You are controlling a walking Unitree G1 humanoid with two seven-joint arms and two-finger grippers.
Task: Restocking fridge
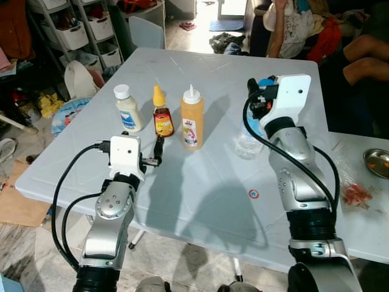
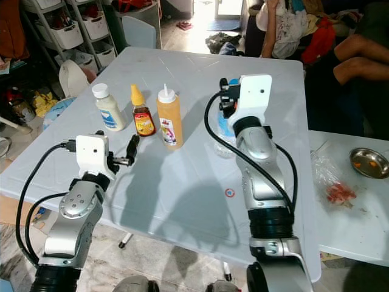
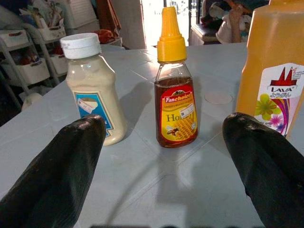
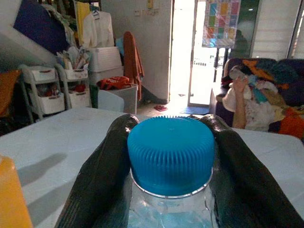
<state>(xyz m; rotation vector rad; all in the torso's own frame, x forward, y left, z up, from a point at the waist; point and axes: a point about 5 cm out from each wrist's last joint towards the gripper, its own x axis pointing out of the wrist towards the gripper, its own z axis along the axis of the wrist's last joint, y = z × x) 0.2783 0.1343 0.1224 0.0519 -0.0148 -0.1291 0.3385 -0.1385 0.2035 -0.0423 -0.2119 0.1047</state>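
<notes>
The right end effector (image 4: 171, 156) clamps the blue cap of the upright water bottle (image 1: 248, 145) standing on the white surface (image 1: 200, 182), while the left end effector (image 3: 161, 156), fingers spread wide, faces the upright honey bottle (image 3: 175, 95) straight ahead, nearer it.

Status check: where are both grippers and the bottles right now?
Right gripper shut on water bottle at its blue cap. Left gripper open, facing honey bottle. Mayonnaise jar and orange sauce bottle flank it.
</notes>
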